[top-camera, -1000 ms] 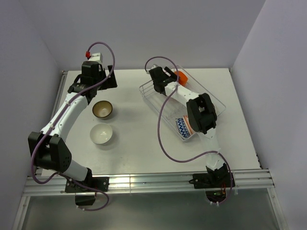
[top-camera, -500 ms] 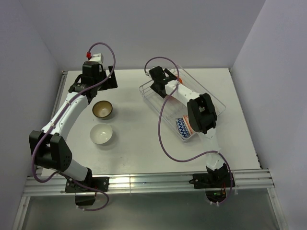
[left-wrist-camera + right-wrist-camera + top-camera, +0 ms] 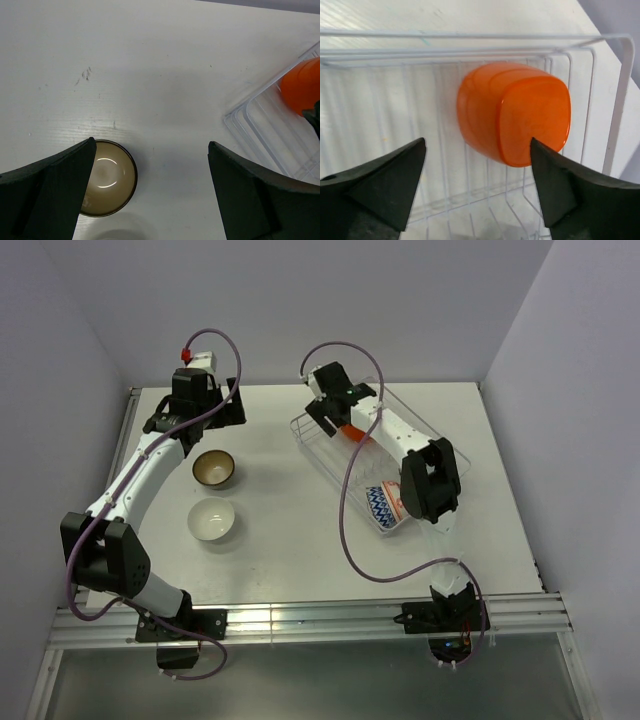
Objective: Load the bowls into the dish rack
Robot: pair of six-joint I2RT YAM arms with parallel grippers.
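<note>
The dish rack [image 3: 325,445] stands on its clear tray at the back right. A plain orange-red bowl [image 3: 515,112] lies on its side against the wires at the rack's far end; it also shows in the top view [image 3: 349,432] and the left wrist view [image 3: 302,90]. My right gripper [image 3: 477,185] is open just above it, touching nothing. A blue zigzag bowl [image 3: 380,506] stands at the rack's near end. A dark brown bowl [image 3: 214,469] and a white bowl [image 3: 212,520] sit on the table at left. My left gripper [image 3: 150,195] is open and empty above the brown bowl [image 3: 107,177].
The right arm's forearm [image 3: 425,475] lies over the middle of the rack and hides part of it. The rack's corner [image 3: 260,115] shows at the right of the left wrist view. Grey walls close in the table at the back and both sides.
The orange-red bowl has gone from my right gripper at the rack's far corner down into the rack. The right gripper has stayed open and swung left. The left arm has not moved.
</note>
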